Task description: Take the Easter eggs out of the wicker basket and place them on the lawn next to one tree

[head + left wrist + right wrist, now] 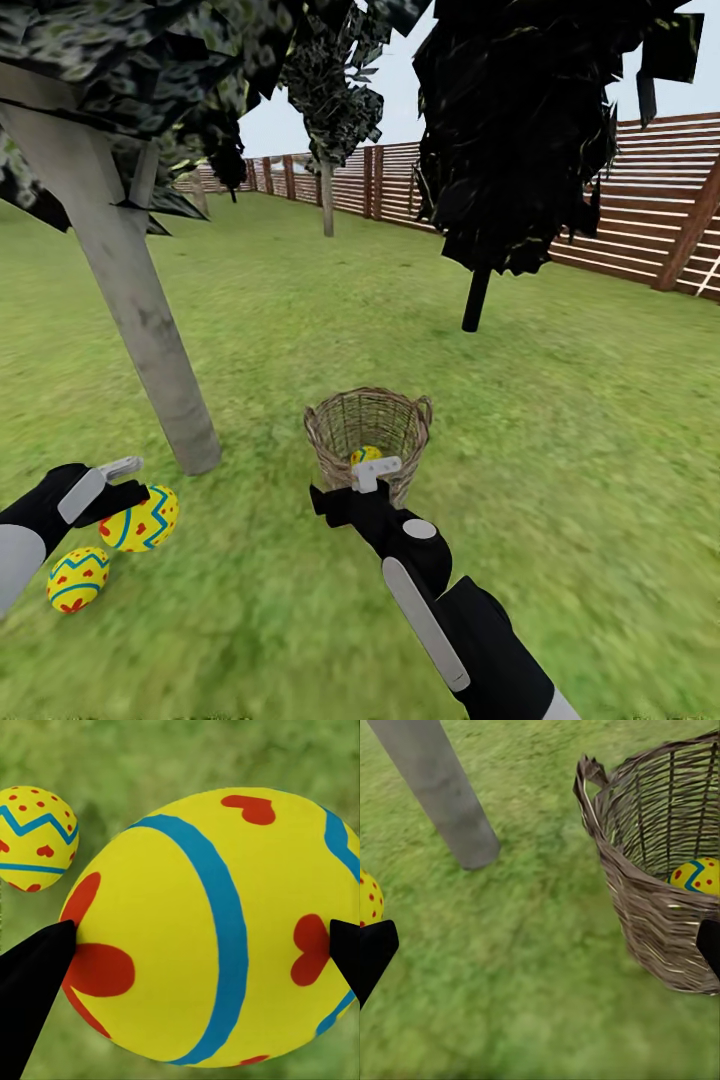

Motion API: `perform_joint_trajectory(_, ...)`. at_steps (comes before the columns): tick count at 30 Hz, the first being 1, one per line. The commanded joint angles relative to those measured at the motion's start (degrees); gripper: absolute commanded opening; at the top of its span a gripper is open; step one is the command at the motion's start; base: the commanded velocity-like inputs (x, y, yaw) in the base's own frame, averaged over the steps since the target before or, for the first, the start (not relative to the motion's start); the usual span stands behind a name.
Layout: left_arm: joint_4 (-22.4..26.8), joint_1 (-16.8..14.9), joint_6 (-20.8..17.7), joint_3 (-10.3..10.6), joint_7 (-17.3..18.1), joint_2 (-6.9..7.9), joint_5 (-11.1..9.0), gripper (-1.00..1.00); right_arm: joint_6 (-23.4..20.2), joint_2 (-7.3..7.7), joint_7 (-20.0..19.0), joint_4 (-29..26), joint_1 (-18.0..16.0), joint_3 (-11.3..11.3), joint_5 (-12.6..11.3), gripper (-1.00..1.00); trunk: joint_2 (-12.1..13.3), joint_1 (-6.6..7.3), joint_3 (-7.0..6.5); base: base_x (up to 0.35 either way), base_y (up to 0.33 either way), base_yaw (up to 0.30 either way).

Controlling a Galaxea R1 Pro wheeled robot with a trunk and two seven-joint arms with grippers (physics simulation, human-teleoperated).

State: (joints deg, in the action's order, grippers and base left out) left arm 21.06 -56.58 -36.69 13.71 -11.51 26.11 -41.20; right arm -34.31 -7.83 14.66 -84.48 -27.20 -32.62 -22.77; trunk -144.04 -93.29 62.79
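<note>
My left gripper [135,487] is shut on one yellow Easter egg [145,522], low over the lawn [260,600] near the foot of the grey-trunked tree [150,330]. In the left wrist view its dark fingertips [34,979] press both sides of that egg [210,870]. A second egg [77,578] [34,836] lies on the grass just beside it. The wicker basket [330,440] stands upright to the right of the trunk, with a third egg [366,455] [697,876] inside. My right gripper [372,472] [544,945] is open, at the basket's near side [660,922], outside the rim.
A black-trunked tree [477,295] with near-black foliage stands behind the basket. A brown slat fence [640,210] runs along the back and right. Another pale-trunked tree [327,195] stands far off. Open grass lies around the basket and in front of me.
</note>
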Motion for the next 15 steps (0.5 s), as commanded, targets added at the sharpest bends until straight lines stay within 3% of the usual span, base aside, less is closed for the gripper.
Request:
perform_joint_trajectory(1, 0.12, -0.02, -0.16, 0.43, -0.44, 0.07, -0.61, -1.00, -0.14, 0.00, 0.56, -0.07, -0.05, -0.08, -0.59, 1.00, -0.04, -0.01, 0.28, 0.000, 0.000, 0.000)
perform_joint_trajectory(11, -0.04, -0.02, 0.10, 0.17, -1.04, 0.08, -0.58, -1.00, -0.06, 0.07, 0.30, 0.13, -0.05, 0.07, -0.61, 1.00, -0.18, -0.27, 2.50, 0.000, 0.000, 0.000)
perform_joint_trajectory(15, 0.02, -0.02, 0.35, 0.05, -5.07, 0.08, -0.59, -1.00, -0.05, 0.09, 0.38, 0.03, -0.05, 0.07, -0.58, 1.00, -0.23, -0.37, 3.38, 0.000, 0.000, 0.000)
